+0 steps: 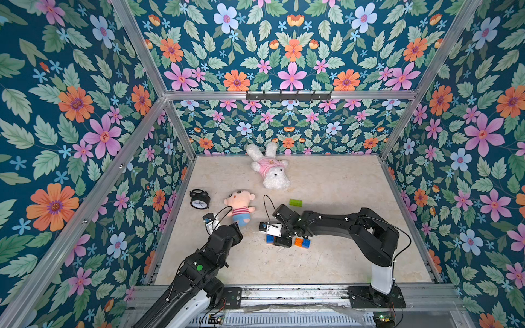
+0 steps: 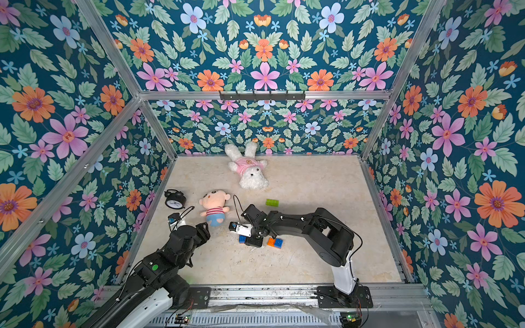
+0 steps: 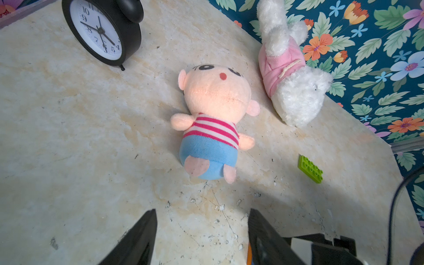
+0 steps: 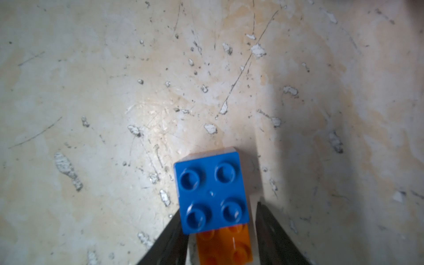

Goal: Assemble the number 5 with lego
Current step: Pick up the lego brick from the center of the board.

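Right gripper (image 4: 218, 206) straddles the blue brick (image 4: 211, 190) with a gap, left gripper (image 3: 202, 229) spread empty, clock (image 3: 101, 29) shows 9, 10

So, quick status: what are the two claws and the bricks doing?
Left gripper open, empty. Right gripper astride blue-on-orange stack, gap at one jaw. Green brick loose, apart. Other orange-blue pair close beside.

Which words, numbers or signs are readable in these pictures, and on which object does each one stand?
"10", "9", "8", "7", "5", "4": numerals on the white dial of the black alarm clock, left wrist view; its other numerals are cut off or blurred.
Emblem on the white plush's pink shirt: too small to read.
The blue brick and the green brick: no text shows.
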{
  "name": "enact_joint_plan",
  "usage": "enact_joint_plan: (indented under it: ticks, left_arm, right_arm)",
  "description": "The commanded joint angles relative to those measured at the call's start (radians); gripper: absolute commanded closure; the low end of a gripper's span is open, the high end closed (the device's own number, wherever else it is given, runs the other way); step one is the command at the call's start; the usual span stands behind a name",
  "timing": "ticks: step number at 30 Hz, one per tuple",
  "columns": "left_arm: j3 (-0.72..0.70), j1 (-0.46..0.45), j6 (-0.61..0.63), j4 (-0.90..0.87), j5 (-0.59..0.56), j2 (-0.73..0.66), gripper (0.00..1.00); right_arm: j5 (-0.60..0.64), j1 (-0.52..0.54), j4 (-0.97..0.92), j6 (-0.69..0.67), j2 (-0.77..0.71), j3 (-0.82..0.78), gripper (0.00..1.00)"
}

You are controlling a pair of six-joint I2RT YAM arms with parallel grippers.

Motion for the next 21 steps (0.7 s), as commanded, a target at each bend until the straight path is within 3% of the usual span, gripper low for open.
enact_joint_plan:
  ticks: [1, 9, 13, 21]
  left_arm:
    - [-0.001, 0.000, 0.012, 0.012, -0.001, -0.001, 0.32]
    - [0.002, 0.000, 0.013, 0.008, 0.003, 0.000, 0.32]
    - [0.000, 0.000, 0.025, 0.028, 0.031, 0.001, 0.32]
    - [-0.003, 0.000, 0.128, 0.266, 0.303, 0.132, 0.32]
  right_arm:
    - [0.017, 0.002, -0.072, -0.016, 0.024, -0.007, 0.58]
    - [0.079, 0.002, -0.053, 0.000, -0.019, -0.035, 0.67]
    - [0.077, 0.002, -0.039, 0.030, -0.067, -0.040, 0.67]
    - [0.095, -0.019, -0.020, 0.159, -0.348, -0.160, 0.69]
